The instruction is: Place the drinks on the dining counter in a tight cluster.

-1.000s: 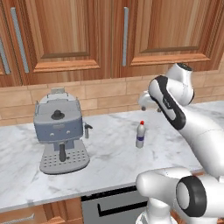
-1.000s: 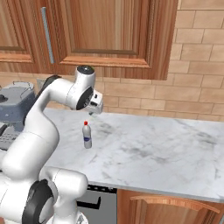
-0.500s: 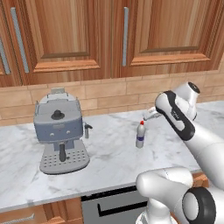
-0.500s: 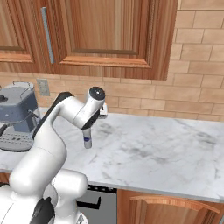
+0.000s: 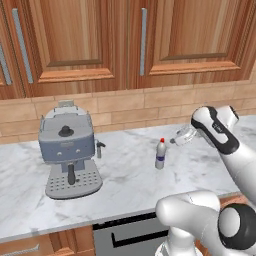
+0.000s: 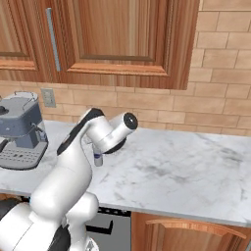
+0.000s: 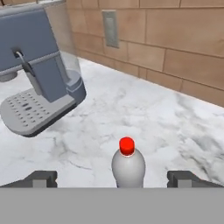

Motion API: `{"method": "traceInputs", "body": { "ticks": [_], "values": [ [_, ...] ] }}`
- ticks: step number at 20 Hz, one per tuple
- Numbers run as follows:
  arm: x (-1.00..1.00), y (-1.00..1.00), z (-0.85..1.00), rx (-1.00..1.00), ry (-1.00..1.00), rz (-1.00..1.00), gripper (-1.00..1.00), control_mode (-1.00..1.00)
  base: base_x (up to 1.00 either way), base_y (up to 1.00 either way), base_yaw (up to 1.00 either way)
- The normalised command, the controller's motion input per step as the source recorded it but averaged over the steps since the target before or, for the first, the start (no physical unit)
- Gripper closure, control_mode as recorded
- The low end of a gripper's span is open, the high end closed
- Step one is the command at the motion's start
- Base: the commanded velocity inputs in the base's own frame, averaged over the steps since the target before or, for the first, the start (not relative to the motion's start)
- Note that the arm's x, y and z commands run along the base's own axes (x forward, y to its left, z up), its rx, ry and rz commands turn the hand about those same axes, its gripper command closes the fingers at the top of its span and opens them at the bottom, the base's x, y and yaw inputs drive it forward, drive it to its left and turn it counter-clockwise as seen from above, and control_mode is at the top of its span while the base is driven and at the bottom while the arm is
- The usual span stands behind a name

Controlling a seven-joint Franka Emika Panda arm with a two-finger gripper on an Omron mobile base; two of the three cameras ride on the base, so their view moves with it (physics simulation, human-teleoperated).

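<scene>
One of the drinks, a small white bottle (image 5: 160, 154) with a red cap and blue label, stands upright on the marble wall counter (image 5: 125, 185). My gripper (image 5: 177, 140) hovers just to its right at cap height, open and holding nothing. In the hand view the bottle (image 7: 127, 168) sits between the two wide-apart fingertips (image 7: 43, 178), touching neither. From the right base view the bottle (image 6: 98, 159) peeks out behind my arm. The dining counter is out of view.
A grey-blue espresso machine (image 5: 67, 150) stands at the counter's left, also seen in the hand view (image 7: 39, 74). Wooden cabinets (image 5: 125, 45) hang above a brick backsplash with a wall outlet (image 7: 110, 28). Bare marble (image 6: 186, 171) stretches to the right.
The arm has swung down and the hand has dropped from above to cap height beside the bottle. The bottle has not moved. The jaws stayed open.
</scene>
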Motion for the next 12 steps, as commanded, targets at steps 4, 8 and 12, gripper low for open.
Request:
{"method": "traceInputs", "body": {
  "ticks": [4,8,12],
  "values": [
    [0.23,-0.05,0.10,0.00,0.01,0.27,-1.00,-1.00,0.00,0.00,0.00],
    [0.03,0.06,-0.11,0.00,-0.08,0.02,-1.00,-1.00,0.00,0.00,0.00],
    [0.00,0.06,-0.37,0.00,-0.10,0.00,-1.00,-1.00,0.00,0.00,0.00]
  ]
}}
